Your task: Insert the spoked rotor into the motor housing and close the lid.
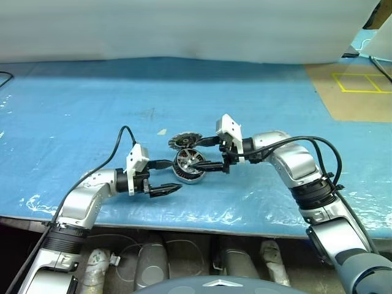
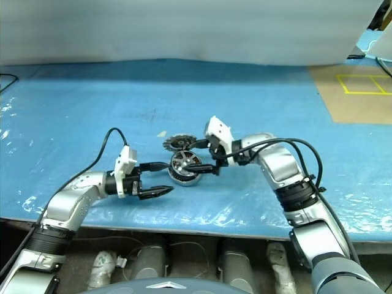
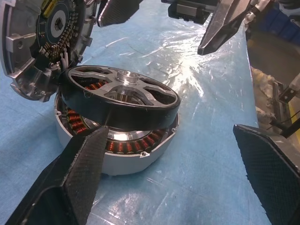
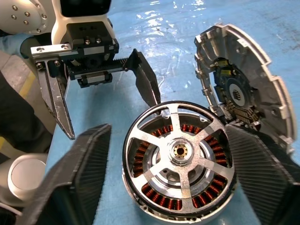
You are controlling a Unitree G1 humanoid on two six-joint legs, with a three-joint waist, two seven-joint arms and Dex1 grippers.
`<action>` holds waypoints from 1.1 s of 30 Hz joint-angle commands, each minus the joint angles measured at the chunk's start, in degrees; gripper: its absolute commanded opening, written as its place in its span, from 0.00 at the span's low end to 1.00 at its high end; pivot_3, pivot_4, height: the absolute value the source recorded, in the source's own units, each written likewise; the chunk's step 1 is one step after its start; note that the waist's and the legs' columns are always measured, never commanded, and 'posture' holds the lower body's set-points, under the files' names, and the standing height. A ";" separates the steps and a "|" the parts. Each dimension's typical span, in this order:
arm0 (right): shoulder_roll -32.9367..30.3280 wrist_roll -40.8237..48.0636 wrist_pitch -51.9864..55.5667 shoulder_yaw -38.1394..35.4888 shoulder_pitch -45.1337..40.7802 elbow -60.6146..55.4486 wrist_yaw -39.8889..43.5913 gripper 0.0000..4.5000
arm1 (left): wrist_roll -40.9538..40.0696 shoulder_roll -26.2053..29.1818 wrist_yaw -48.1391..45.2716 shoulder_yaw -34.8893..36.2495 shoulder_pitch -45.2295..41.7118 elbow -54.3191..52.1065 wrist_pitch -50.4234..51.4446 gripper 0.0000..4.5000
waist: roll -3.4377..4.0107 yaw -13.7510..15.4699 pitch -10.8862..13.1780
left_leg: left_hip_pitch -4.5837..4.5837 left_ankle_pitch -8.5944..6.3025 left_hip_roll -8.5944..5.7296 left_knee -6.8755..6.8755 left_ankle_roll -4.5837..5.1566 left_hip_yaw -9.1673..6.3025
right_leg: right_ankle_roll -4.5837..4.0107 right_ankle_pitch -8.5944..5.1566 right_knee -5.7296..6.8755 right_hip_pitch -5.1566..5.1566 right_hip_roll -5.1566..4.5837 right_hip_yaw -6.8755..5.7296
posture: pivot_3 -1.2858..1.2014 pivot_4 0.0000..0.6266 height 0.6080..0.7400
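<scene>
The motor housing [image 3: 123, 155], a short silver cylinder ringed with copper windings, stands on the blue mat. On top of it lies the spoked rotor [image 3: 123, 89], a black-rimmed wheel with silver spokes, tilted so that one side sits higher. The lid [image 4: 236, 91], a finned round cover with a circuit board inside, stands propped open against the housing's far side. My right gripper [image 1: 199, 155] is open, one finger on each side of the rotor [image 4: 180, 152]. My left gripper [image 1: 174, 176] is open just left of the housing, holding nothing.
The blue plastic-covered table [image 1: 92, 104] stretches wide on all sides of the motor. Its front edge [image 1: 202, 228] runs close below both arms. A brown patch with yellow tape [image 1: 358, 86] lies on the table at the far right.
</scene>
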 commanded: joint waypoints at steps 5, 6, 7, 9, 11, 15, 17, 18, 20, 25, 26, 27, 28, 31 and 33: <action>0.84 -1.55 -2.23 1.18 -0.19 1.10 -1.17 0.34 | -0.02 0.14 -0.44 -0.09 -0.30 -0.29 -0.90 1.00 | 0.00 -0.01 0.00 | 0.00 0.00 0.00 0.00 -0.01 0.00 | 0.00 0.00 0.00 0.00 0.00 0.00 | 0.52 0.24 1.00; 1.05 -1.51 -2.29 1.09 -0.39 1.42 -1.21 0.28 | -0.06 0.09 -0.39 -0.07 -0.22 -0.35 -0.89 1.00 | 0.00 -0.01 0.00 | 0.00 0.00 0.00 0.00 0.00 0.00 | 0.00 0.00 0.00 0.00 0.00 0.00 | 0.52 0.24 1.00; 1.32 -1.67 -2.49 1.09 -0.65 1.93 -1.36 0.28 | -0.05 0.07 -0.39 -0.08 -0.15 -0.35 -0.92 1.00 | 0.00 0.00 0.00 | -0.01 0.00 0.00 0.00 0.00 0.00 | 0.00 0.00 0.00 0.00 0.00 0.00 | 0.52 0.24 1.00; 1.83 -2.29 -3.38 1.46 -0.88 2.66 -1.60 0.28 | 0.02 0.02 -0.40 -0.13 -0.12 -0.18 -1.06 1.00 | 0.00 -0.02 0.00 | 0.00 0.00 0.00 0.00 0.00 0.00 | -0.01 0.00 0.00 0.00 0.00 0.00 | 0.52 0.24 1.00; 2.79 -2.65 -3.70 1.82 -1.05 3.17 -1.95 0.28 | 0.08 0.00 -0.45 -0.18 -0.19 0.04 -1.19 1.00 | 0.00 -0.04 0.00 | 0.00 0.00 0.01 0.00 -0.01 0.00 | -0.01 0.00 0.00 0.00 0.01 0.00 | 0.52 0.24 1.00; 4.27 -4.38 -4.60 3.53 -0.93 4.58 -2.35 0.28 | -0.11 -0.03 -0.48 -0.04 -0.17 0.11 -1.11 1.00 | 0.00 -0.03 0.00 | -0.01 0.00 0.00 -0.01 -0.01 0.00 | -0.01 0.01 0.00 -0.01 0.00 0.00 | 0.52 0.24 1.00; 5.33 -5.98 -5.68 4.27 -1.24 7.93 -3.36 0.28 | -0.87 0.06 -0.15 0.78 -0.35 0.04 -0.26 1.00 | 0.00 -0.07 0.00 | 0.00 0.00 0.00 0.00 -0.01 0.00 | -0.01 0.01 0.00 -0.01 0.00 0.00 | 0.52 0.24 1.00; 5.70 -6.93 -6.55 4.62 -1.39 9.66 -3.84 0.28 | -1.57 0.27 0.03 1.43 -0.38 -0.14 0.65 1.00 | 0.00 -0.08 0.00 | 0.00 0.00 0.00 0.00 -0.01 0.00 | -0.01 0.01 0.01 -0.01 0.00 0.00 | 0.52 0.24 1.00; 6.32 -8.22 -8.11 5.05 -1.41 11.81 -4.37 0.28 | -2.49 1.89 -0.58 2.37 0.24 -1.01 2.36 1.00 | 0.00 -0.07 0.00 | 0.00 0.00 0.01 0.02 -0.01 0.00 | -0.01 0.01 0.02 0.00 0.00 -0.01 | 0.52 0.24 1.00; 7.24 -7.92 -8.19 4.35 -1.30 12.16 -3.96 0.28 | -1.86 7.35 -2.01 4.16 2.11 -0.96 2.53 1.00 | 0.00 -0.39 0.00 | 0.02 0.00 0.01 -0.02 -0.01 0.00 | -0.01 0.01 0.01 0.00 0.01 0.00 | 0.52 0.24 1.00; 7.32 -7.79 -8.09 4.20 -1.21 11.95 -3.96 0.28 | -2.02 8.14 -2.16 4.78 2.36 -0.78 2.45 1.00 | 0.00 -0.49 0.00 | 0.02 0.00 0.01 -0.02 -0.01 0.00 | -0.01 0.01 0.01 0.00 0.01 0.00 | 0.52 0.24 1.00; 7.43 -7.66 -8.04 4.03 -1.16 11.83 -4.00 0.28 | -2.09 8.65 -2.11 5.24 2.49 -0.60 2.20 1.00 | 0.00 -0.59 0.00 | 0.01 0.00 0.01 -0.02 -0.01 0.00 | -0.01 0.00 0.00 0.00 0.01 0.00 | 0.52 0.24 1.00; 7.64 -7.38 -7.89 3.67 -1.24 11.85 -4.15 0.28 | -2.18 8.88 -1.95 5.56 2.48 -0.52 2.00 1.00 | 0.00 -0.65 0.00 | 0.01 0.00 0.00 -0.02 -0.01 0.00 | -0.01 0.00 0.01 0.00 0.01 0.00 | 0.52 0.24 1.00; 8.15 -5.18 -6.80 1.64 -1.79 10.86 -3.73 0.28 | -2.21 8.29 -1.36 5.56 1.93 -1.06 1.56 1.00 | 0.00 -0.66 0.00 | 0.01 0.00 0.01 0.00 0.00 -0.02 | 0.00 0.00 0.01 0.01 -0.01 0.00 | 0.52 0.24 1.00; 8.63 -1.90 -4.40 -1.05 -2.52 8.99 -3.06 0.28 | -2.37 7.26 -1.00 5.02 1.30 -1.75 1.68 1.00 | 0.00 -0.64 0.00 | 0.00 0.00 0.01 0.00 0.00 -0.01 | -0.01 0.00 0.01 0.01 -0.03 0.00 | 0.52 0.24 1.00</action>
